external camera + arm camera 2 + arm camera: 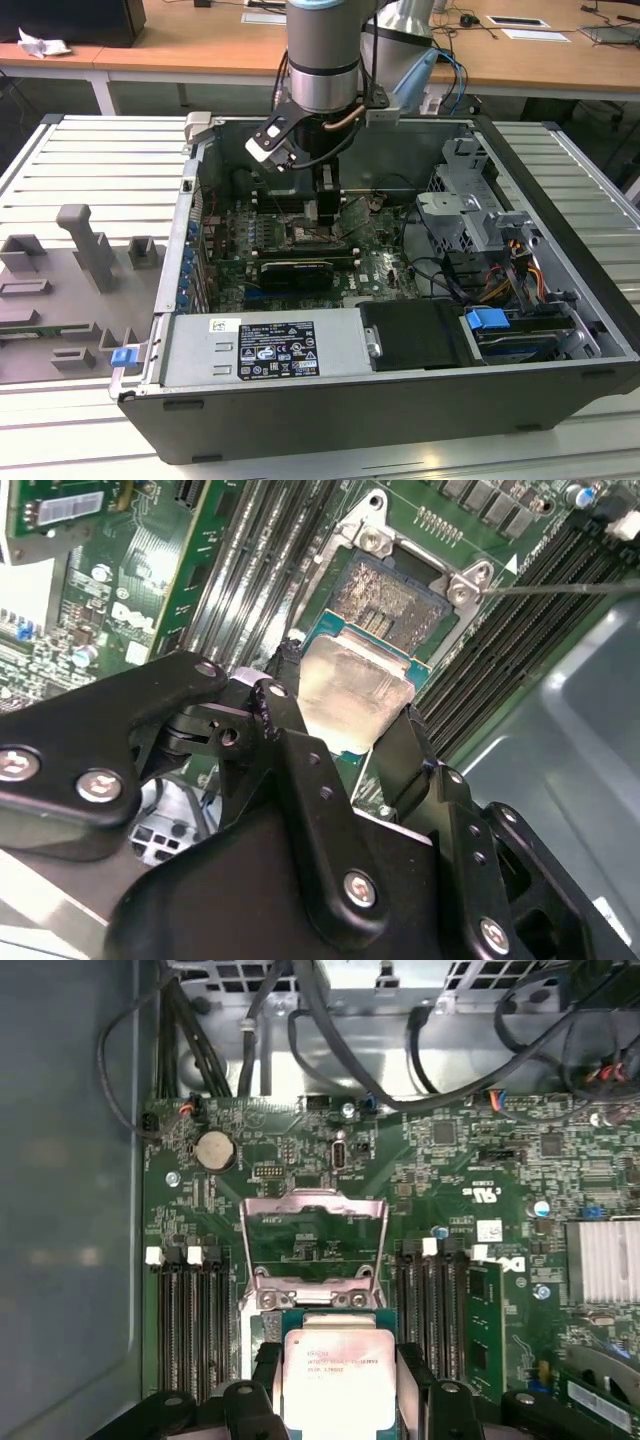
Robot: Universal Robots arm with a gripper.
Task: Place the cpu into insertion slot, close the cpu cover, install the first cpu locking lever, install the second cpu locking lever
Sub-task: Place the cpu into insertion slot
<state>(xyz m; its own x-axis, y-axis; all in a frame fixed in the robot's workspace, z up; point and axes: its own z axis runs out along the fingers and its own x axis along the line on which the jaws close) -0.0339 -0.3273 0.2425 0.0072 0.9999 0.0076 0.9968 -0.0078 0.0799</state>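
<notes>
Black 2-finger claw [348, 705] is clamped on 2 opposite edges of the flat square silver-topped cpu [355, 690], holding it partly over the dark square, silver-rimmed insertion slot [395, 590]. Beyond it the silvery frame-shaped cpu cover [315, 1202] stands raised open. Long black memory slots [190, 1320] crowd both sides of the socket.

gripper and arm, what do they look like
The arm is a silver-grey cylinder with a pale blue ring, a copper-coloured cable and a white-and-black camera block on its side. The gripper is matte black, with jointed link fingers and silver screws.
</notes>
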